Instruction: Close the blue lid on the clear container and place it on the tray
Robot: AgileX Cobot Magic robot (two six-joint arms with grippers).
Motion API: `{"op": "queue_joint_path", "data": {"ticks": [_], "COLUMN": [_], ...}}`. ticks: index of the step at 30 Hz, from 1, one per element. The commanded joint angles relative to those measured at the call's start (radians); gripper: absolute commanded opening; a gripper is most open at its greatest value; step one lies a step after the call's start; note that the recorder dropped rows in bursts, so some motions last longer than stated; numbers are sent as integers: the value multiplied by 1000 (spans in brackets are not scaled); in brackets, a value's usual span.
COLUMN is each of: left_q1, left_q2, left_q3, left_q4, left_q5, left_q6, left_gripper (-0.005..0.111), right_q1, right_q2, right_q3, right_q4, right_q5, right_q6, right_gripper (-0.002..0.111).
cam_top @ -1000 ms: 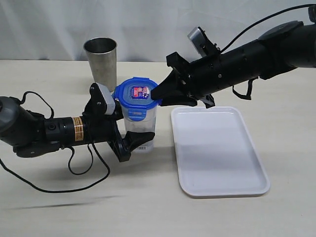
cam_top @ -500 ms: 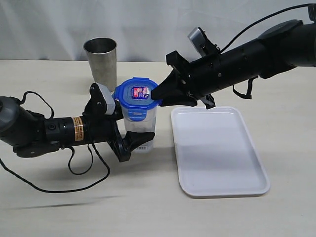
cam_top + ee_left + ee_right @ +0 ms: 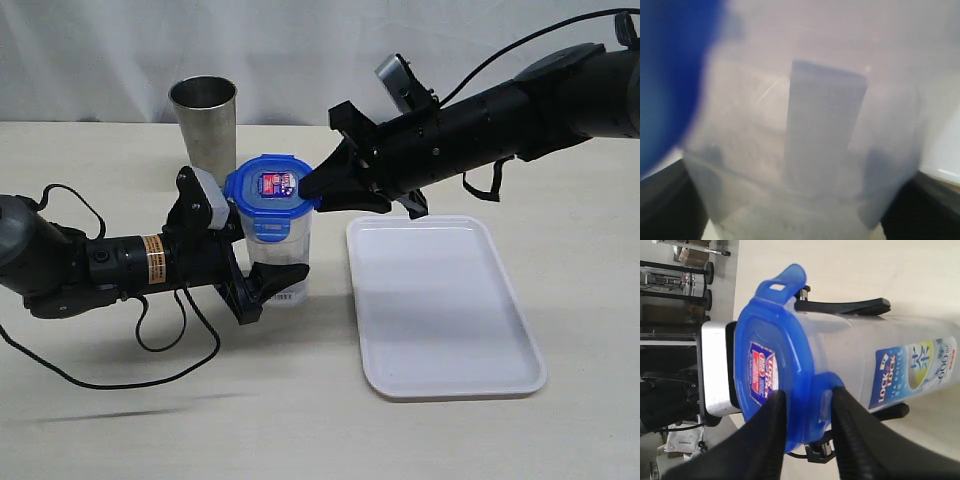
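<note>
- Blue lid (image 3: pixel 271 188) sits on top of the container (image 3: pixel 283 255), which stands upright on the worktop (image 3: pixel 300 400), just left of the tray (image 3: pixel 440 300) and in front of a steel tumbler (image 3: pixel 204 120)
- Left claw (image 3: pixel 268 272) clamps the container's lower body from the side, one jaw in front and one behind, steadying it
- Right claw (image 3: pixel 312 188) reaches in from the tray side and pinches the lid's edge: in the right wrist view one finger (image 3: pixel 765 440) lies on the lid's top and the other presses a side flap (image 3: pixel 821 405) against the wall
- Far flap (image 3: pixel 785 280) sticks outward, so it looks unlatched
- Step in hand, as I judge it: snapping the flaps shut; the tray placement is not yet begun
- Next move calls for squeezing this flap until it locks, then shifting to the raised one while the left claw keeps the container from tipping
</note>
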Motion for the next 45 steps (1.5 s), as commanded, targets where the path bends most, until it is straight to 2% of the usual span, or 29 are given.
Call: {"op": "queue_joint_path", "data": {"ticks": [1,5,9,14,17,22,29,32,37,45], "left_q1": [-11,-11,-11,-11,-11,-11,-11,-11,-11,-11], "left_q2": [5,5,5,5,5,5,5,5,5,5], "left_q3": [-4,-4,-4,-4,-4,-4,-4,-4,-4,-4], "left_q4": [13,13,13,13,13,13,13,13,15,15], "left_q5": [9,7,7,7,8,10,10,4,-16,-29], "left_q6": [7,7,7,5,3,-6,-17,-14,-14,-14], "left_gripper": [0,0,0,0,0,0,0,0,0,0], "right_q1": [27,27,27,26,25,4,-101,-101,-101,-101], "right_q2": [48,48,48,48,44,44,44,44,44,39], "right_q3": [27,27,14,-5,-15,-35,-35,-35,-35,-35], "right_q4": [-120,-100,-98,-98,-118,-148,-140,-123,44,64], "right_q5": [-27,-22,1,-5,-7,-5,58,94,228,228], "right_q6": [-35,-40,-66,-89,-89,-77,-101,-150,-272,-324], "right_gripper": [19,34,39,53,57,59,59,59,59,59]}}
